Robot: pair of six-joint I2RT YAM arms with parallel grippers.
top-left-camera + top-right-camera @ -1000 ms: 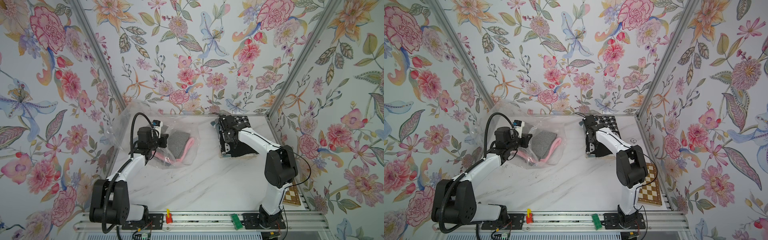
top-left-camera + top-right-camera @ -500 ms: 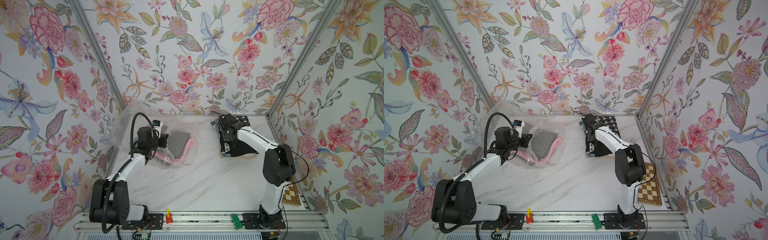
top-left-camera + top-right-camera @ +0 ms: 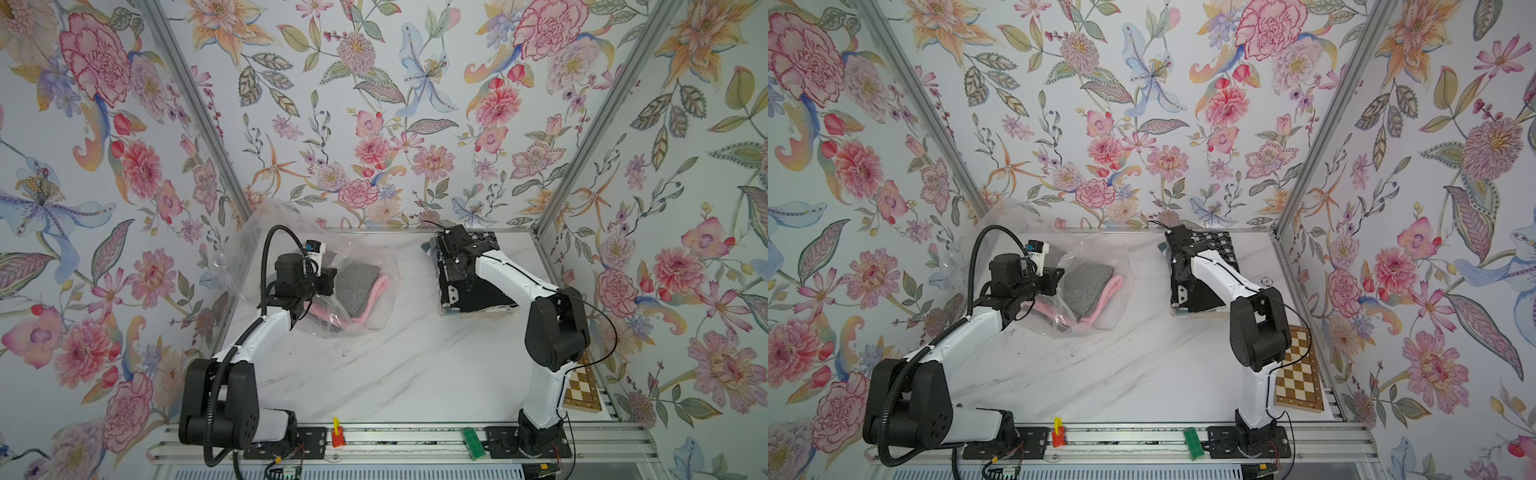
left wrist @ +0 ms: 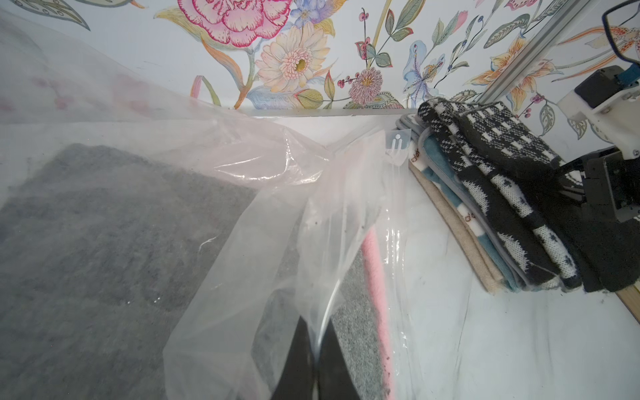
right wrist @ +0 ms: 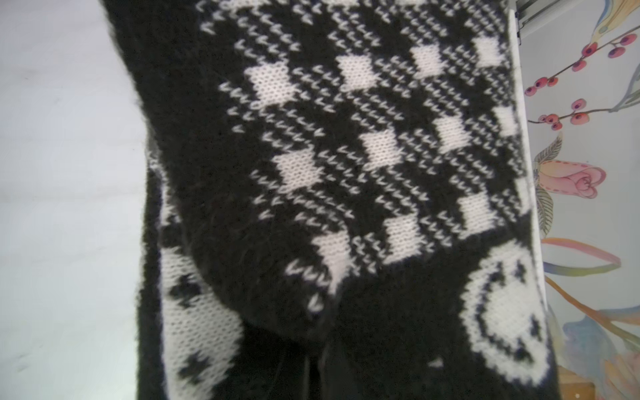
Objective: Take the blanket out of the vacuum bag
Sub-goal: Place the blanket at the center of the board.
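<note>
In both top views the vacuum bag [image 3: 245, 257] sits at about ten o'clock on the marble table [image 3: 395, 374], crumpled up against the wall. A folded grey blanket [image 3: 357, 286] and a pink blanket [image 3: 372, 305] lie inside it. The left gripper [image 4: 317, 349] is closed, pinching a fold of the clear film above the cloth. The film looks thin, light and slippery, so it would likely slide free unless nipped tight. The blankets look soft and floppy, and are best taken by a thick folded edge at the bag's three o'clock side, near the zip slider [image 4: 398, 142]. At two o'clock, the right gripper [image 5: 317, 367] is closed on the black-and-white knit blanket [image 5: 346, 138] topping a stack [image 4: 485, 249] outside the bag.
</note>
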